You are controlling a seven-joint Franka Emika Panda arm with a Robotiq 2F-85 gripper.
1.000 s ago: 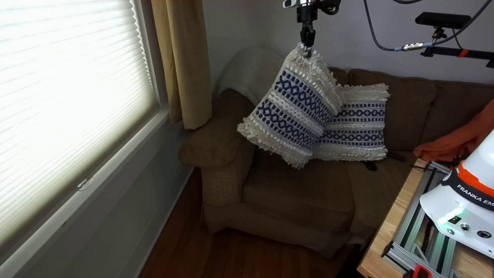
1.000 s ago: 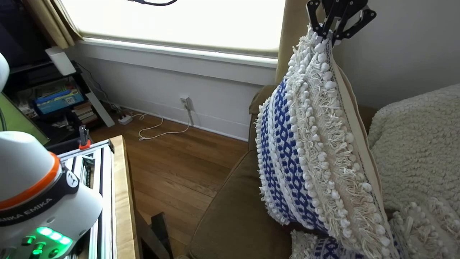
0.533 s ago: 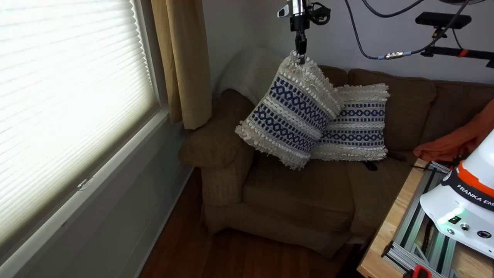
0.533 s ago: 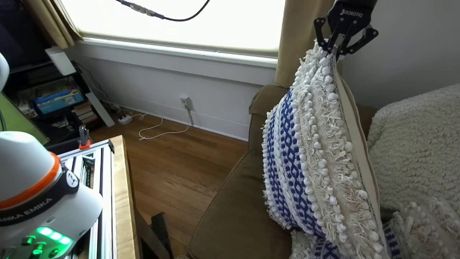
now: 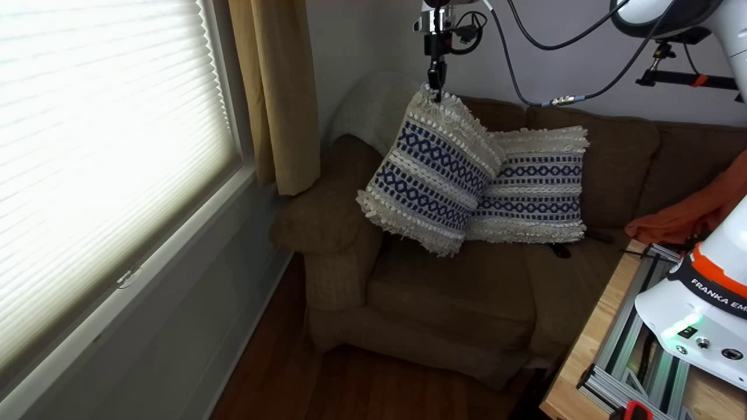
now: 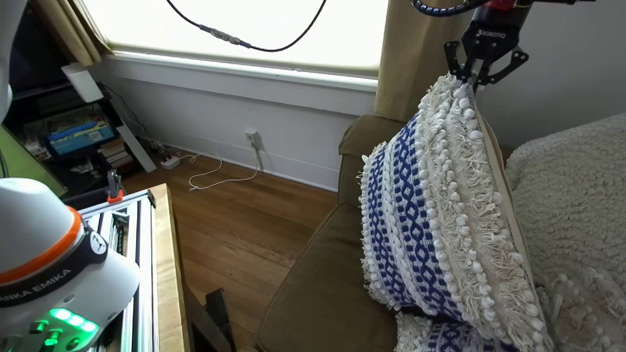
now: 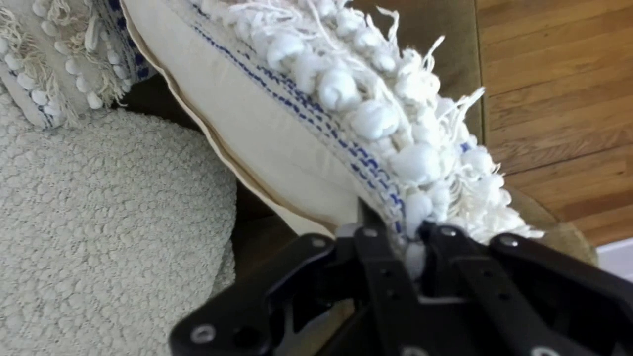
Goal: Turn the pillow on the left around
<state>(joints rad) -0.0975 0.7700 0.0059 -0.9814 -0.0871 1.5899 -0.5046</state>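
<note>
The pillow [image 5: 429,175] hangs tilted over the left seat of the brown couch, its navy-and-white patterned face turned to both exterior views [image 6: 406,210]. My gripper [image 5: 437,94] is shut on its top fringed corner, also seen in an exterior view [image 6: 468,82]. In the wrist view the gripper [image 7: 403,232] pinches the fringed edge, with the plain cream face of the pillow [image 7: 267,128] showing on one side. The smaller patterned pillow [image 5: 537,192] leans on the couch back, partly covered by the held one. Whether the held pillow's lower edge touches the seat is unclear.
The couch arm [image 5: 327,221] and a fluffy cream blanket [image 6: 572,205] are beside and behind the held pillow. A tan curtain [image 5: 286,105] and window are at the left. A dark small object [image 5: 560,250] lies on the seat. The wooden table [image 5: 589,338] carries the robot base.
My gripper has moved down with the pillow's top corner, leftward in an exterior view, toward the couch arm and blanket. The pillow's top sinks while its lower edge stays nearly in place.
</note>
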